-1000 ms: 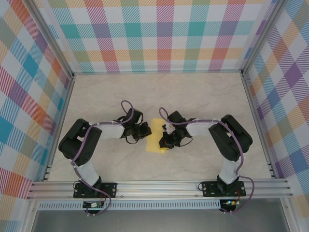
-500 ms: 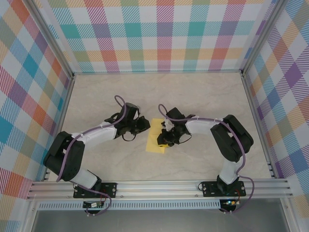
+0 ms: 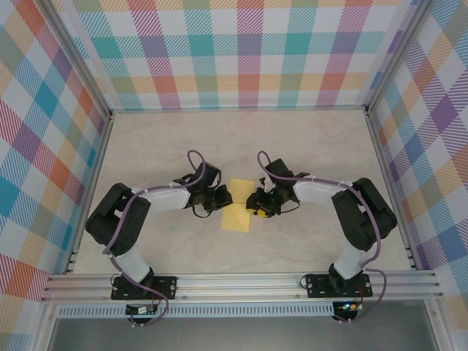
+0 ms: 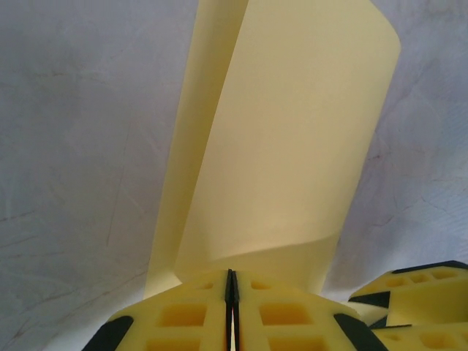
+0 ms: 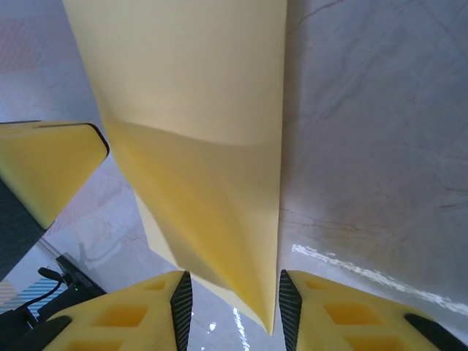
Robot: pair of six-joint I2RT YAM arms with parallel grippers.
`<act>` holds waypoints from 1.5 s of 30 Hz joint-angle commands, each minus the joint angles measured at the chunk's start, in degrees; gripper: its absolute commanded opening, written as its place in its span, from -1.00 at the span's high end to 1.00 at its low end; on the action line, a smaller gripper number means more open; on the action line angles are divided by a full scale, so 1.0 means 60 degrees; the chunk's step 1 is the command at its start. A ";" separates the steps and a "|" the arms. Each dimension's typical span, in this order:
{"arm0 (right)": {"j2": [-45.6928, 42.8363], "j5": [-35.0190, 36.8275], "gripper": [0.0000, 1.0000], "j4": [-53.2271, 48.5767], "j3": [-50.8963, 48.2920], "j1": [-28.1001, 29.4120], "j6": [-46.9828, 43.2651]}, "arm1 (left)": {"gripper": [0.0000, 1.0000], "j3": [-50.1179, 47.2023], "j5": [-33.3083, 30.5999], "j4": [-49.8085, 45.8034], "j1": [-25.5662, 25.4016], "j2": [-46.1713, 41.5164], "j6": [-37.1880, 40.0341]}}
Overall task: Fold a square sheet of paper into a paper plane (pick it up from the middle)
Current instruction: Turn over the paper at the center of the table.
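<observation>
The square sheet of paper is yellow and lies bent double on the table between my two grippers. My left gripper is shut on its near edge, and the sheet curls up and away from the closed jaws. My right gripper is open. A folded corner of the sheet hangs between its spread fingers without being pinched. A paper plane is out of view.
The pale marbled table is walled by checked panels at the back and sides, with a metal rail along the near edge. A right finger shows beside the left jaws.
My right gripper has opened off the sheet and drawn slightly right. The left arm swung out and back, staying shut, to the paper, which now stands more raised.
</observation>
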 commanded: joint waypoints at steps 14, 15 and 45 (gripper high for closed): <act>0.0922 -0.0467 0.29 0.0983 0.0154 0.0021 0.0478 | 0.80 0.0131 -0.0147 -0.0188 -0.0057 0.0598 0.0157; 0.0958 -0.0552 0.35 0.1069 0.0150 0.0015 0.0513 | 0.80 0.0133 -0.0169 -0.0230 -0.0057 0.0599 0.0173; 0.0361 -0.0491 0.33 0.2049 -0.0448 -0.0066 0.0645 | 0.81 -0.0050 -0.0744 -0.0504 -0.0057 0.0344 0.0022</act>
